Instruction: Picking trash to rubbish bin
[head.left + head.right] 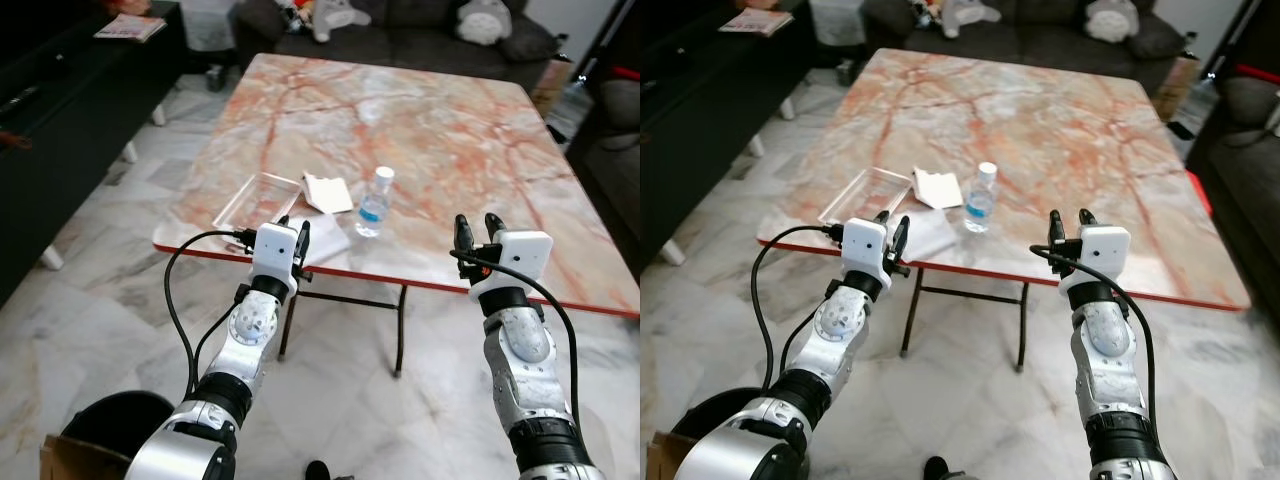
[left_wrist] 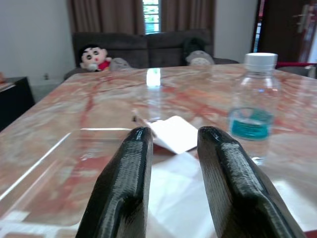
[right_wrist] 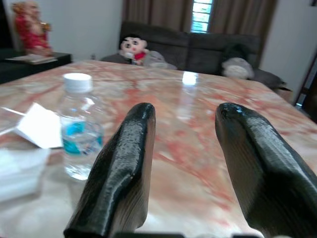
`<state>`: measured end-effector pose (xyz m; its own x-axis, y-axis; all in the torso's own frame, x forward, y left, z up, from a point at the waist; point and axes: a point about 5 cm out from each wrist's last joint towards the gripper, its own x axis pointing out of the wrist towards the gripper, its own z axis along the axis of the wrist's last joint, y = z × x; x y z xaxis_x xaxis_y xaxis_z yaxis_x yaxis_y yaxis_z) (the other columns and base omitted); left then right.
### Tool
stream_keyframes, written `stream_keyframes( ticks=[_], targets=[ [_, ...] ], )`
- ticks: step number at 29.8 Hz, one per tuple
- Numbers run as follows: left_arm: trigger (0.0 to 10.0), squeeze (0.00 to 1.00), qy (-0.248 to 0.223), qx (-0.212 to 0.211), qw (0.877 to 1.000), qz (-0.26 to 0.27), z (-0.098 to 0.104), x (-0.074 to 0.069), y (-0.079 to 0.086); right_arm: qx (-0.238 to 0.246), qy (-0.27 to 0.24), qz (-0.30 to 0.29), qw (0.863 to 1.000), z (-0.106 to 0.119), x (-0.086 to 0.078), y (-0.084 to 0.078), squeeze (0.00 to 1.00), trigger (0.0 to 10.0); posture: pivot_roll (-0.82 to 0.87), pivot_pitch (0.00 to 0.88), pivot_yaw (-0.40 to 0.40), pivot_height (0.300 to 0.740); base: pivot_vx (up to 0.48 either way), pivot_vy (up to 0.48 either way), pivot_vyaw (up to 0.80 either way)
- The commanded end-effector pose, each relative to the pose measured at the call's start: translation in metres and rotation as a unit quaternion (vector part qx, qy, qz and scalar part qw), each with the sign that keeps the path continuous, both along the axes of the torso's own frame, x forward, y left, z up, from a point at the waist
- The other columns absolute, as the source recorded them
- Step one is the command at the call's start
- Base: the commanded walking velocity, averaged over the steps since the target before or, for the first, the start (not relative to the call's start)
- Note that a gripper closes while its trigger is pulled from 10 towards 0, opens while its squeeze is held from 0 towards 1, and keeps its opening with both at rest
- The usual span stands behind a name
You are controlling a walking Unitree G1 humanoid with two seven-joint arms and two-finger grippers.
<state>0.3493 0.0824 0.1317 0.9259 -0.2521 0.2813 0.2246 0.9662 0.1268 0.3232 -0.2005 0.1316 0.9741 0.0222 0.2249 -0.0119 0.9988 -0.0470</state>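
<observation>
Bright even daylight, window glare streaking the marble table (image 1: 420, 130), soft shadows beneath, wrist views' near fingers (image 2: 124, 188) sharp

Bottle (image 1: 374, 203), paper (image 1: 327, 193), clear tray (image 1: 257, 203) crowd near-left table (image 1: 450, 130) edge; rest bare.

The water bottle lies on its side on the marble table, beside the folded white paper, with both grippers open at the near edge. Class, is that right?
Not quite. The water bottle stands upright, cap on top, as the left wrist view shows. It is on the marble table beside the folded white paper, with the left gripper and right gripper open.

Marble floor (image 1: 90, 300), dark sofa (image 1: 420, 30), perhaps curtained window (image 2: 151, 15).
</observation>
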Motion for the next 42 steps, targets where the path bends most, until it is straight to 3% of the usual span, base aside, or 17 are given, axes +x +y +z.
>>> stream_keyframes(
  ticks=[1,10,34,42],
  targets=[
    [10.0,0.00,-0.012,-0.001,1.000,-0.008,0.004,-0.001,-0.005,0.004,-0.002,-0.003,1.000,0.001,-0.001,-0.002,0.00,10.0,0.06,0.105,-0.077,0.740,0.000,0.000,-0.77],
    [10.0,0.00,-0.010,0.009,1.000,-0.012,0.004,-0.001,-0.007,0.005,0.000,-0.003,1.000,0.000,-0.001,-0.002,0.00,10.0,0.06,0.105,-0.077,0.740,0.000,-0.262,-0.77],
    [10.0,0.00,-0.005,0.030,1.000,-0.009,0.003,0.001,-0.004,0.007,0.002,-0.002,1.000,-0.004,-0.001,0.002,0.00,10.0,0.07,0.101,-0.059,0.740,0.000,0.000,0.00],
    [10.0,0.00,-0.001,0.040,0.999,0.003,0.006,0.007,0.006,0.024,-0.001,-0.006,1.000,-0.005,0.002,0.010,0.00,10.0,0.08,0.089,-0.030,0.740,0.000,0.000,0.00]
  ],
)
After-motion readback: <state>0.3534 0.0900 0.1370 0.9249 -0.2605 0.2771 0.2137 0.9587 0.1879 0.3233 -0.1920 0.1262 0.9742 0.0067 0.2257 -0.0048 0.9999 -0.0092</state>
